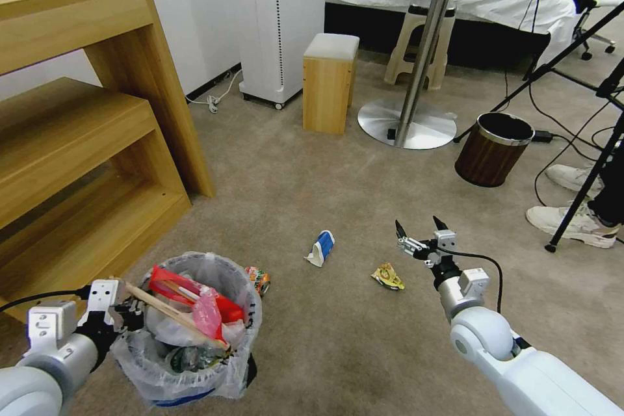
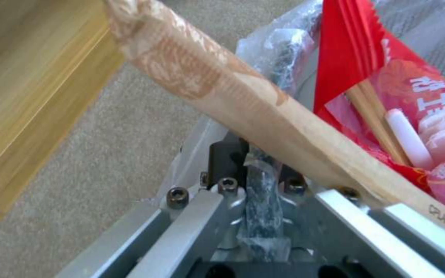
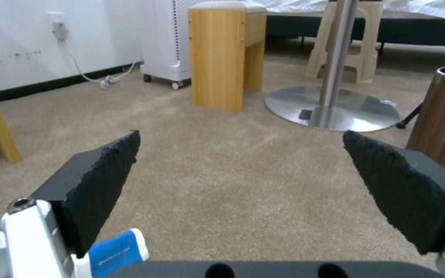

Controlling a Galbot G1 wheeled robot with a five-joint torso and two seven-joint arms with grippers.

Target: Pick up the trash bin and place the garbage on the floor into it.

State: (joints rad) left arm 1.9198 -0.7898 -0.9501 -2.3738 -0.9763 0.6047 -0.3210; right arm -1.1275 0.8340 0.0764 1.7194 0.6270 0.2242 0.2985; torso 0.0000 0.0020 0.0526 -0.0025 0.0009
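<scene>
Trash bin (image 1: 188, 331) sits on the beige floor (image 1: 338, 169) at lower left, liner bag folded over the rim, already stuffed: red wrappers (image 1: 185, 289), wooden stick (image 1: 172, 312) lying across the top. Left end effector (image 1: 120, 312) is pinched on the bin's near rim with bag film between its fingers, seemingly to carry the bin along. Loose garbage nearby: blue-white paper cup (image 1: 321, 247), yellow packet (image 1: 387, 276), small packet (image 1: 259, 279) touching the bin. Right end effector (image 1: 424, 234) is spread wide, empty, just beyond the yellow packet, held still high above the floor.
</scene>
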